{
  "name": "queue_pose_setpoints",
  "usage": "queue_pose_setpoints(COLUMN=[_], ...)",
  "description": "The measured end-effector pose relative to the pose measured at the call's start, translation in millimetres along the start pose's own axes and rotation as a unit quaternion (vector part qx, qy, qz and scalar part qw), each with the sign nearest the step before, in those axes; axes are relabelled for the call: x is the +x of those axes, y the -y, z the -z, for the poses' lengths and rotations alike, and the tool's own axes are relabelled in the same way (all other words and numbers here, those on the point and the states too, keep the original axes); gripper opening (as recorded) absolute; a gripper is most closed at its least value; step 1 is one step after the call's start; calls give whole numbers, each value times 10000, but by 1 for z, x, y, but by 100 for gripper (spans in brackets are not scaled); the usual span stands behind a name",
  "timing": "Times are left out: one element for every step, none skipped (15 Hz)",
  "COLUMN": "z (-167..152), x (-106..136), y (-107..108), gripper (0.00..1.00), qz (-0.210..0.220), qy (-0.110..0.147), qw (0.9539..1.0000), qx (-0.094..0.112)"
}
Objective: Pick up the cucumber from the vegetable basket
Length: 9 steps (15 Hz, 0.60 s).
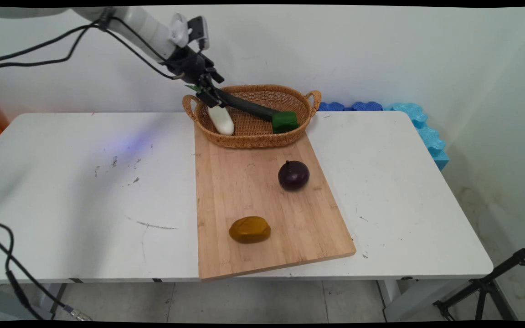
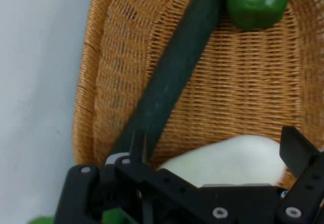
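Gripper [image 1: 208,94] open over the basket's [image 1: 262,136] left end, straddling the white radish [image 1: 221,120]. Cucumber [image 1: 249,108] and green pepper [image 1: 285,122] lie in the basket too.

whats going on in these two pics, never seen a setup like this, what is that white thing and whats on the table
The white thing is a robot arm ending in a black two-finger gripper. One picture comes from a fixed camera looking down across the white table; the other from a camera on the hand itself. On the table lies a wooden cutting board with a dark purple round vegetable and a brownish-yellow lump. Behind it sits a wicker basket holding a white vegetable, a long dark green one and a green pepper. The open gripper straddles the white vegetable.
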Motion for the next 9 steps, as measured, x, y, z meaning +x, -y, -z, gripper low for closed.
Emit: queue_pose_setpoints(z=[-10, -18, -26, -34, -43, -49, -57, -64, -70], x=[3, 5, 7, 9, 11, 12, 13, 14, 15], y=[4, 8, 11, 14, 16, 17, 19, 20, 21], gripper=[100, 100, 100, 100, 100, 100, 100, 100, 100], qz=[-120, -237, -336, -457, -574, -669, -783, -897, -992], qy=[35, 66, 93, 124, 152, 175, 204, 230, 250], qw=[9999, 9997, 9994, 9989, 9982, 9976, 9967, 9957, 9948], qx=[17, 30, 38, 39, 39, 36, 28, 20, 14])
